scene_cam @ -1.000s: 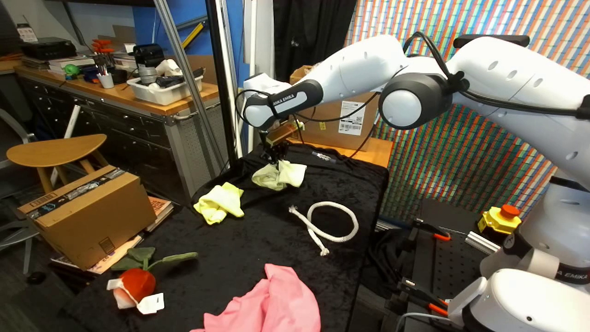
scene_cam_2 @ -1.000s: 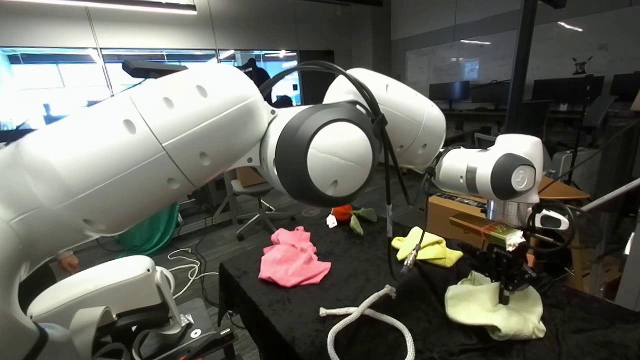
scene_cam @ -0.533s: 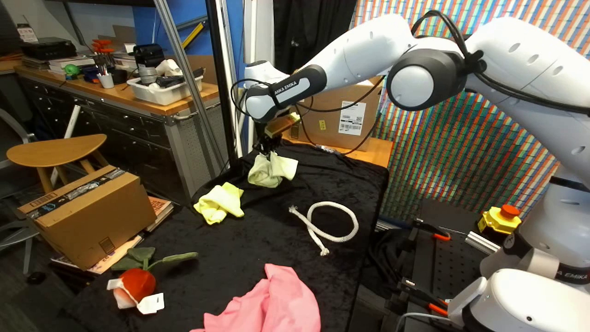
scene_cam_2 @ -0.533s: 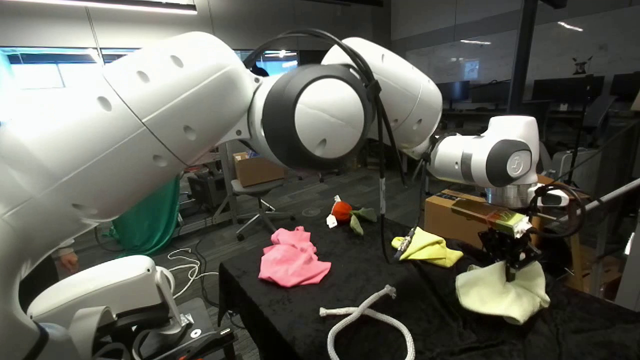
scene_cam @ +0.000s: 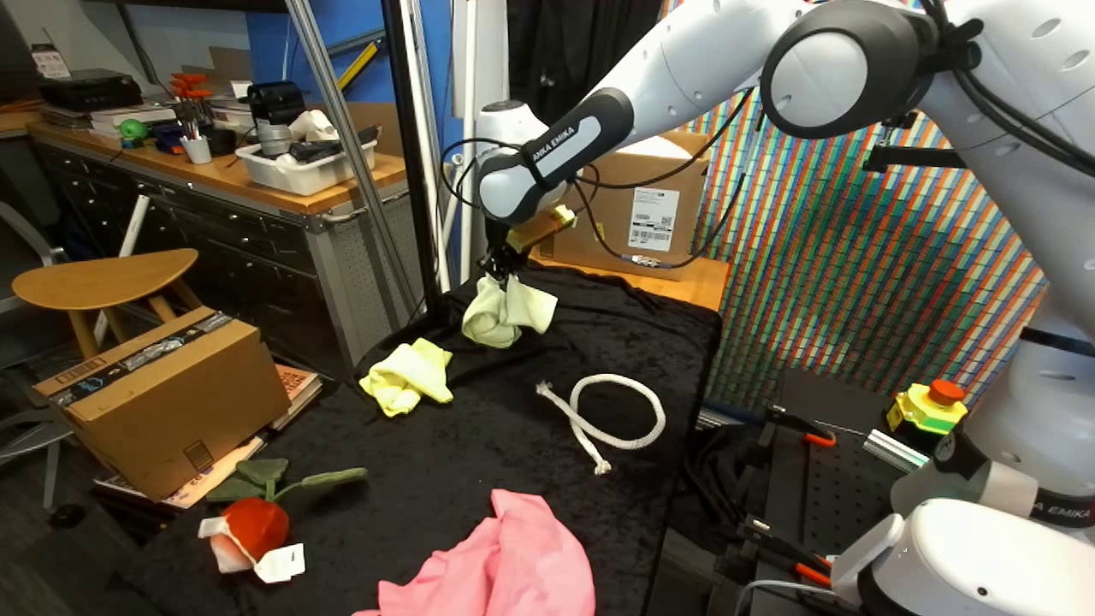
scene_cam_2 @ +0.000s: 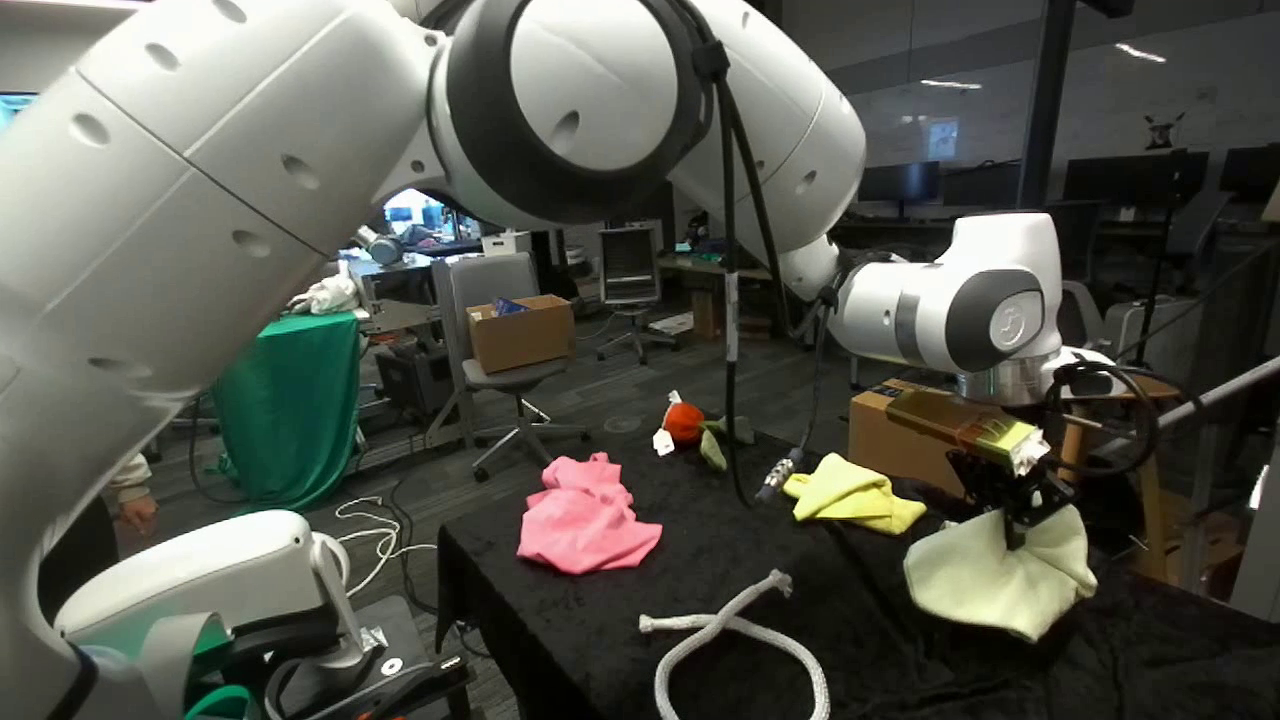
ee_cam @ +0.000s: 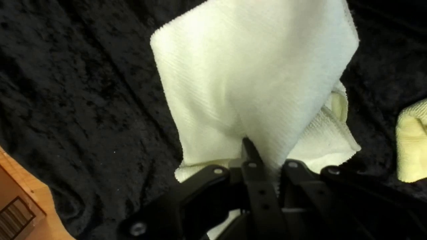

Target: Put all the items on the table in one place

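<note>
Near one end of the black table, my gripper is shut on the white cloth. In the wrist view the cloth is pinched as a fold between the fingers; one fingertip is hidden by it. It hangs down in folds; whether its lowest edge touches the table I cannot tell. Close beside it lies the crumpled pale yellow cloth. The white tube loop lies mid-table, its ends crossed. At the opposite end are the pink cloth and the small red-and-green object.
A cable with a metal connector dangles from the arm over the table. A taped cardboard box stands beyond one table edge. A larger labelled box sits behind the gripper. Tools and a red stop button are near the robot base.
My gripper has lifted the white cloth higher, already held in its shut fingers, shifting slightly sideways. The arm's elbow has risen. The other items have not moved.
</note>
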Motion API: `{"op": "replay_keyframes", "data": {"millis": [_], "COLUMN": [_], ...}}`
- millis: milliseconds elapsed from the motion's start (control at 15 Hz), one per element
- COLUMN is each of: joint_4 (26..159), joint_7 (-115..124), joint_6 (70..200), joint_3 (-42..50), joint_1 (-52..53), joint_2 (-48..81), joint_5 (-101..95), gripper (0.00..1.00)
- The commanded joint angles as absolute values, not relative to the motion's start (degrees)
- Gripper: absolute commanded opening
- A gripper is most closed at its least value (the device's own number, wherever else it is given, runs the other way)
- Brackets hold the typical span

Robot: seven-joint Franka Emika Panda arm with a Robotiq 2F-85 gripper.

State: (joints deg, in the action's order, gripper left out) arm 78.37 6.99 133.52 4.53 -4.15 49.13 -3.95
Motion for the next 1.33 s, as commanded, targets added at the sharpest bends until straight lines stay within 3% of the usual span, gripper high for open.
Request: {"op": "replay_keyframes", "data": {"millis": [0,933,1267], "joint_4": [92.24,132.56,146.5], "joint_7": [1.89,-23.42,-29.58], "joint_6": [139.42,148.66,147.94], "joint_3": [3.13,-1.83,-1.03], "joint_1": [-4.37,-9.35,-5.76], "joint_2": [40.51,7.91,-7.54], "joint_5": [-3.55,-1.75,-3.15], "gripper": [0.1,0.09,0.09]}}
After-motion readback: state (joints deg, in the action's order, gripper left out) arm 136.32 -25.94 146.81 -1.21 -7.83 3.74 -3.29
